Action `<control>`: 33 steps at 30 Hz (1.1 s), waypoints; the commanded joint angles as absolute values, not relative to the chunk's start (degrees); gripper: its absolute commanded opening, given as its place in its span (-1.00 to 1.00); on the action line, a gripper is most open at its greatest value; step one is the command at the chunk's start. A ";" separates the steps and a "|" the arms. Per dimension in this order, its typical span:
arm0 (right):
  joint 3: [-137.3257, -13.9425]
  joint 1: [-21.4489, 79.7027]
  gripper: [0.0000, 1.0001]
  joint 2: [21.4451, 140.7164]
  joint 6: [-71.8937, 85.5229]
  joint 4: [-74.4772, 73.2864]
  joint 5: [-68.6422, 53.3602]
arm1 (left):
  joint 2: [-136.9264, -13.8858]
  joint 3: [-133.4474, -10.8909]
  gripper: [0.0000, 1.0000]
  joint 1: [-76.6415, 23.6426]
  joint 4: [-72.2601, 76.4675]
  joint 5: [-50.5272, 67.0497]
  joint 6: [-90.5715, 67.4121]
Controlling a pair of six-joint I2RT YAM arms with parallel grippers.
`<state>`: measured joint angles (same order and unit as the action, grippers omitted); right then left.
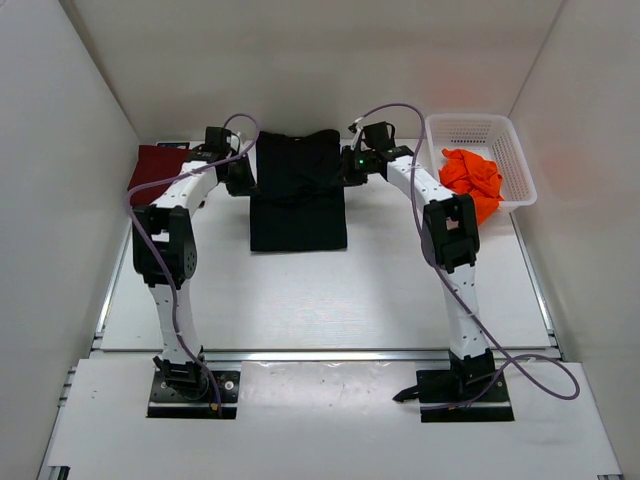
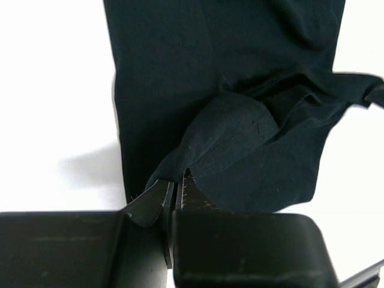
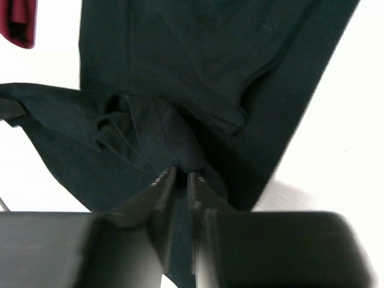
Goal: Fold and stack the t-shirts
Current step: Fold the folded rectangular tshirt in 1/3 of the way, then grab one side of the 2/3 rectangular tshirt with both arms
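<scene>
The black t-shirt (image 1: pixel 298 195) lies partly folded at the back middle of the table, with its middle raised between the two arms. My left gripper (image 1: pixel 243 175) is at its left edge. In the left wrist view that gripper (image 2: pixel 178 180) is shut on a pinch of the black cloth (image 2: pixel 168 72). My right gripper (image 1: pixel 350 168) is at the shirt's right edge. In the right wrist view its jaws (image 3: pixel 180 174) stand only a sliver apart, with a bunched fold of the black t-shirt (image 3: pixel 198 54) between them. The maroon t-shirt (image 1: pixel 158 165) lies at the back left. The orange t-shirt (image 1: pixel 472 178) sits crumpled in the basket.
A white mesh basket (image 1: pixel 470 122) stands at the back right, against the right wall. White walls close in the table on the left, back and right. A corner of the maroon t-shirt (image 3: pixel 18 21) shows at the upper left of the right wrist view.
</scene>
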<state>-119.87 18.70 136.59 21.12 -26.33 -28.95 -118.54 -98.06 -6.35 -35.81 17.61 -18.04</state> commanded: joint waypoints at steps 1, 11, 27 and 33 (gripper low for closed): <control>-123.92 17.67 -0.71 137.02 20.12 -29.00 -27.52 | -119.27 -101.25 -0.86 -5.80 -33.14 17.41 -17.67; -119.94 14.59 -0.01 127.83 11.34 -42.01 -22.85 | -112.61 -100.74 0.97 -3.17 -34.54 13.28 -7.65; -81.38 20.83 -0.02 116.10 24.52 -18.53 -27.44 | -103.44 -67.85 0.79 -7.20 -30.67 16.97 -10.10; -79.72 22.67 -0.16 116.63 23.47 -22.13 -23.12 | -108.28 -69.43 0.59 -11.50 -31.55 14.16 -10.72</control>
